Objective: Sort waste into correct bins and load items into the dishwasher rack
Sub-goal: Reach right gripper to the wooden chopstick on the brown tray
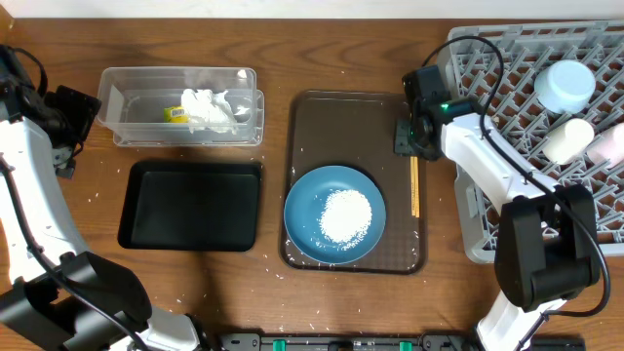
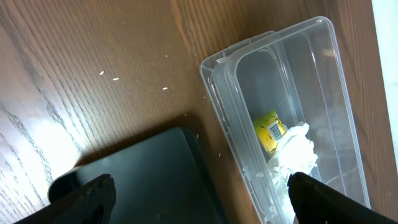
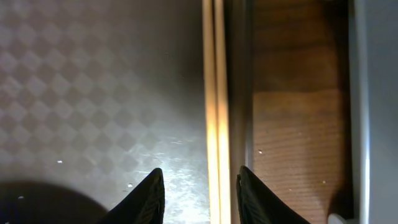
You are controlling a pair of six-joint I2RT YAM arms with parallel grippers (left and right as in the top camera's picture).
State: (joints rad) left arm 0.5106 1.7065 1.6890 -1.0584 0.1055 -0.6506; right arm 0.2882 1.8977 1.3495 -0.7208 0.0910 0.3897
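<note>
A pair of wooden chopsticks point(image 1: 414, 187) point(image 3: 216, 93) lies along the right edge of the brown serving tray point(image 1: 341, 127). My right gripper point(image 1: 411, 146) point(image 3: 200, 186) hangs over their far end with its jaws narrowly apart, one on each side of them. The blue plate point(image 1: 307, 210) on that tray holds a heap of rice point(image 1: 346, 216). The clear box point(image 1: 117, 97) point(image 2: 286, 81) contains the napkin point(image 1: 210, 112) point(image 2: 295, 152) and the yellow-green wrapper point(image 1: 176, 114) point(image 2: 269, 130). My left gripper point(image 1: 70, 117) point(image 2: 199, 186) is wide open and empty near the left end of the clear box.
The grey dishwasher rack point(image 1: 507, 58) at the right holds a light-blue bowl point(image 1: 565, 86) and a white and a pale-pink cup. Its grey wall point(image 3: 373, 93) runs close beside the brown tray. Stray rice grains dot the wood.
</note>
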